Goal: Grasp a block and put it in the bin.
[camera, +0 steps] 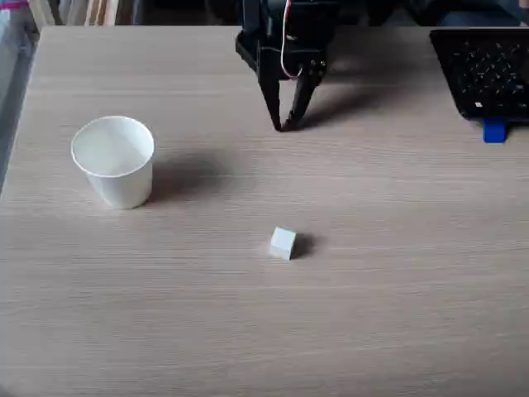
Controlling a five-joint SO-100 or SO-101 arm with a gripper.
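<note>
The big wooden worktop [397,314] holds a white cup – the bin [114,159] – standing at the left. The black gripper [285,126] hangs at the back, jaws together and empty. The tiny block [283,243] sits alone in the middle – a crooked pinch could knock it away.

I see bare table [388,273] all round the block [283,242], open on every side. Straight lane from my gripper [283,126] down to it. Cup [114,160] well left, keyboard [486,73] far right.
</note>
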